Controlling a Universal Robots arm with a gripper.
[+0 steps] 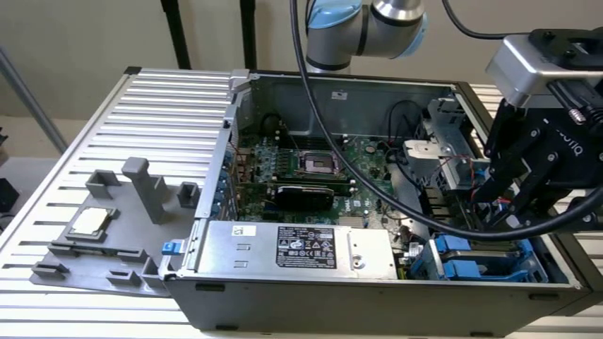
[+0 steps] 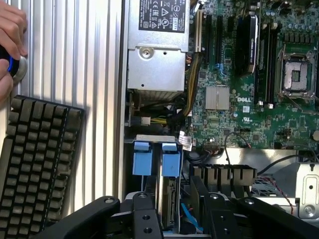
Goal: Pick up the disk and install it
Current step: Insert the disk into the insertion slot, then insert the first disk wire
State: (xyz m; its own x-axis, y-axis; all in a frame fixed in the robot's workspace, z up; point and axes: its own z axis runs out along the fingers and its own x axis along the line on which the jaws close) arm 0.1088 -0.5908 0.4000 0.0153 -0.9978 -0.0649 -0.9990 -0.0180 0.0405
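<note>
An open grey metal computer case point(image 1: 377, 304) lies on the ribbed aluminium bench point(image 1: 141, 120), and its inside is crowded. There is a silver box-shaped power supply with a black label point(image 1: 301, 247), a green motherboard point(image 1: 311, 166) and thick black cables point(image 1: 414, 212) that pass close by the black claw point(image 1: 509, 208). On the bench around the case are a grey plastic fixture tray point(image 1: 123, 212) carrying a small square silver chip point(image 1: 90, 222), a black keyboard point(image 2: 40, 159) and a person's hand point(image 2: 10, 40). The silver-grey disk in its blue carrier point(image 2: 168, 199) stands on edge inside the blue plastic drive cage point(image 1: 529, 256) at the case corner. The claw is spread above it, one finger point(image 2: 144, 216) on each side, not pinching.
</note>
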